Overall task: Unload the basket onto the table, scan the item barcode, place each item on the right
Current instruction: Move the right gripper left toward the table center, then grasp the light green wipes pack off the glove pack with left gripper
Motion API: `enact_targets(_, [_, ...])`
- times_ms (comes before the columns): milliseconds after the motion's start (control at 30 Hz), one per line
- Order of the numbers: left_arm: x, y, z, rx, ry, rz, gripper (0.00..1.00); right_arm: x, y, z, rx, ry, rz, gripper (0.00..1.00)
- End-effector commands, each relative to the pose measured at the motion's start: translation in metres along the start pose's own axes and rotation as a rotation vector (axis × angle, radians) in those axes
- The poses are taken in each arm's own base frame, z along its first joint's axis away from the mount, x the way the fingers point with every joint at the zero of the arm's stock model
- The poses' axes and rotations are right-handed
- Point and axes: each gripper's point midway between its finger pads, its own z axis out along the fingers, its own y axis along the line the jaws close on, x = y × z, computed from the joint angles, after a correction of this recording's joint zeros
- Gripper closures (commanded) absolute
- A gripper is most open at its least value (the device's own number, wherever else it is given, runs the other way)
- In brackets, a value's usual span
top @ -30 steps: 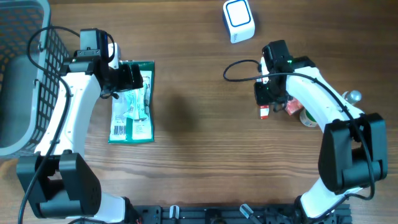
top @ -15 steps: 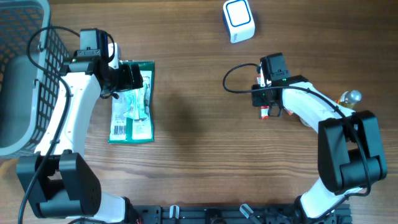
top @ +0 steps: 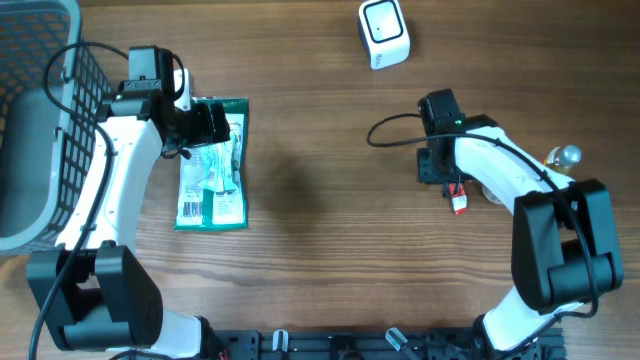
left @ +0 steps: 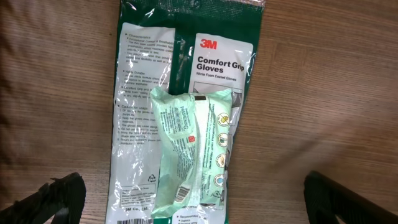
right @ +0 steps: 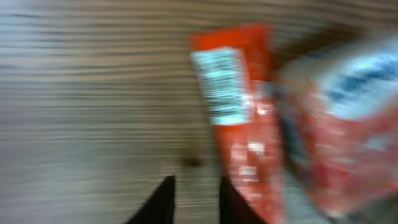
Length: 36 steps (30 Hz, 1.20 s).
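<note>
The wooden table [top: 320, 270] carries a grey wire basket [top: 25, 60] at the upper left of the overhead view. Beside it lies a green 3M Comfort Grip Gloves pack [top: 228, 205] with a pale green packet [left: 193, 143] on top. The left gripper [top: 212, 124] hangs above this pack, jaws wide apart and empty. The white barcode scanner [top: 384, 33] sits at top centre. The right gripper [top: 433, 168], at centre right, shows a narrow gap and grips nothing. The red packet [top: 459, 201] lies on the table just below and to the right of it, barcode [right: 217, 87] facing up.
</note>
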Motion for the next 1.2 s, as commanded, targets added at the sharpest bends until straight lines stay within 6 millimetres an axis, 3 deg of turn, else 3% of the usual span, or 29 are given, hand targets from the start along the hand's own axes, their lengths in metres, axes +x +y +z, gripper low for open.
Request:
enact_targets(0, [-0.005, 0.002, -0.007, -0.005, -0.023, -0.002, 0.0, -0.009, 0.048, -0.024, -0.174, -0.038, -0.016, 0.71])
enact_targets(100, [-0.005, 0.002, -0.007, -0.005, -0.023, -0.002, 0.0, -0.012, 0.124, -0.049, -0.507, -0.058, -0.031, 0.64])
enact_targets(167, [-0.005, 0.002, -0.007, -0.005, -0.023, -0.002, 0.0, -0.014, 0.163, -0.066, -0.674, -0.065, -0.043, 0.62])
enact_targets(200, [-0.005, 0.002, -0.007, -0.005, -0.023, -0.002, 0.0, -0.016, 0.173, -0.069, -0.682, -0.083, -0.026, 0.51])
enact_targets(267, [-0.005, 0.002, -0.007, -0.005, -0.023, -0.002, 0.0, -0.011, 0.181, -0.065, -0.661, -0.086, -0.005, 0.46])
enact_targets(367, [-0.005, 0.002, -0.007, -0.004, -0.024, -0.002, 0.0, -0.005, 0.181, -0.054, -0.588, -0.109, -0.023, 0.42])
enact_targets(467, [-0.005, 0.002, -0.007, -0.005, -0.023, -0.002, 0.0, -0.008, 0.174, -0.046, -0.518, -0.135, -0.018, 0.22])
enact_targets(500, [-0.006, 0.002, -0.007, -0.005, -0.026, 0.0, 0.0, -0.008, 0.173, -0.045, -0.51, -0.137, -0.017, 0.21])
enact_targets(600, [-0.037, 0.007, -0.01, -0.046, -0.153, 0.052, 0.0, -0.01, 0.173, -0.045, -0.509, -0.145, -0.022, 0.14])
enact_targets(700, [-0.044, 0.0, -0.011, -0.013, -0.183, 0.055, 0.0, -0.01, 0.172, -0.044, -0.5, -0.149, -0.026, 0.12])
enact_targets(800, [-0.036, -0.008, -0.011, 0.037, -0.15, 0.059, 0.0, -0.014, 0.166, -0.041, -0.461, -0.169, -0.018, 0.12])
enact_targets(900, [-0.009, -0.005, 0.001, 0.031, -0.029, 0.05, 0.0, -0.014, 0.165, -0.04, -0.457, -0.168, -0.017, 0.11])
enact_targets(967, [0.008, 0.003, 0.022, 0.002, 0.038, 0.044, 0.13, -0.014, 0.165, -0.039, -0.456, -0.166, -0.018, 0.11])
enact_targets(1000, [0.014, 0.009, 0.031, -0.026, 0.059, 0.042, 0.13, -0.014, 0.165, -0.039, -0.455, -0.166, -0.018, 0.11])
enact_targets(1033, [0.022, 0.016, 0.043, -0.06, 0.086, 0.041, 0.12, -0.013, 0.165, -0.037, -0.453, -0.161, -0.017, 0.1])
enact_targets(1067, [0.026, 0.019, 0.051, -0.064, 0.105, 0.038, 0.02, -0.013, 0.165, -0.035, -0.451, -0.157, -0.018, 0.11])
enact_targets(1167, [0.032, 0.02, 0.067, -0.064, 0.141, 0.036, 0.0, -0.011, 0.166, -0.03, -0.445, -0.146, -0.018, 0.09])
